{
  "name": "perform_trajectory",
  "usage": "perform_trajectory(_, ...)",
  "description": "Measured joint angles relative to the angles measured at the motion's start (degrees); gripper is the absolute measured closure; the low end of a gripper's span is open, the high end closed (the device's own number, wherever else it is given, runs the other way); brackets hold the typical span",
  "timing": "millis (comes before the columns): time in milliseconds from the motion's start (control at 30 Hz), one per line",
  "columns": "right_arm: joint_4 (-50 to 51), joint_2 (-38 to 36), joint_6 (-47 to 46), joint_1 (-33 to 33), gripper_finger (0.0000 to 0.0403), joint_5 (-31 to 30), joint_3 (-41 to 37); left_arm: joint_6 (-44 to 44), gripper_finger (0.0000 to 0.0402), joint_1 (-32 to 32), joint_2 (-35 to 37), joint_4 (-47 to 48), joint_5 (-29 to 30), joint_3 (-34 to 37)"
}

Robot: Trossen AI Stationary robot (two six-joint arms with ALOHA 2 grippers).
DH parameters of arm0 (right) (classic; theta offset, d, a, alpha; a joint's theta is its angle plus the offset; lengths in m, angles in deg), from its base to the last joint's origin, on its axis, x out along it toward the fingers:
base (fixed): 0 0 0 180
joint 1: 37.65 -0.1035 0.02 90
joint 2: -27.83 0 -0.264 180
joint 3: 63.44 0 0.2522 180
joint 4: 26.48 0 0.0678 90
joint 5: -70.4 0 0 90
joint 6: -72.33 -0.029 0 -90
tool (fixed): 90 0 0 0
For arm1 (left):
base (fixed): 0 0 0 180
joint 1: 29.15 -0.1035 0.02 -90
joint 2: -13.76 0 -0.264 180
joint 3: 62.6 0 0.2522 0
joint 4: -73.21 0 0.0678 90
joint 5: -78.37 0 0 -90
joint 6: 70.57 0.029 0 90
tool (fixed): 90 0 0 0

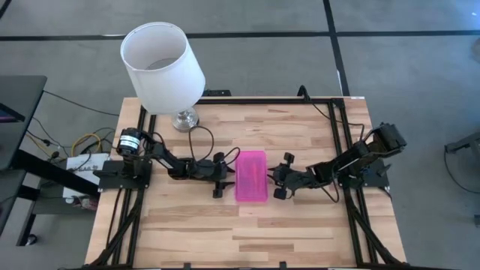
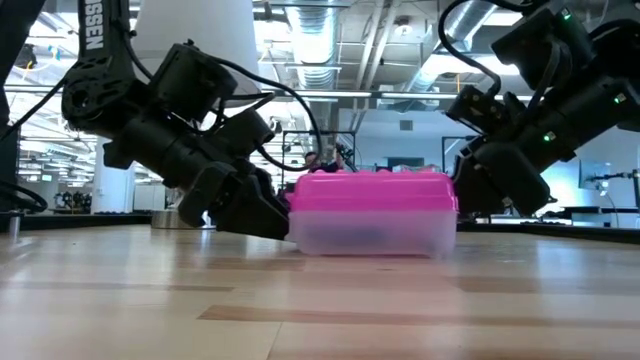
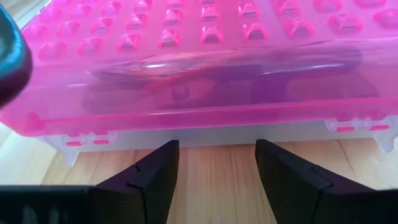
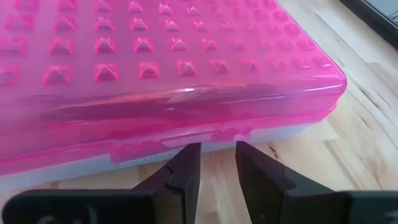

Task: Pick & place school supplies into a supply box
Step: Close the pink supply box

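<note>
Resting low on the wooden table [image 1: 300, 225], the left gripper [image 3: 216, 163] stands just beside one long side of the pencil case [image 1: 251, 175], its fingers spread wide with bare wood between them. Straight ahead, the pink lid [image 3: 205, 62] is closed over the clear base. Beyond the case, the right gripper [image 4: 217, 163] faces the opposite side, fingers narrowly parted, holding nothing. Farther off stands a white lampshade [image 1: 163, 66].

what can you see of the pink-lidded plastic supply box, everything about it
The small rectangular plastic supply box has a translucent bright pink lid moulded with rows of raised studs over a clear, frosted-looking base. The lid is down and the box lies flat near the middle of the wooden table. Dark shapes show faintly through the plastic. The left gripper and right gripper flank its long sides, fingers open; contact cannot be confirmed.
</note>
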Motion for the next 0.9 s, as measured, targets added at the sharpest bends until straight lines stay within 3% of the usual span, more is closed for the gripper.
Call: perform_trajectory(900,3.1,-0.1,-3.5,-0.2,0.0303,0.0,0.3,-0.9,0.0194,0.0,0.0,-0.9,2.5,0.6)
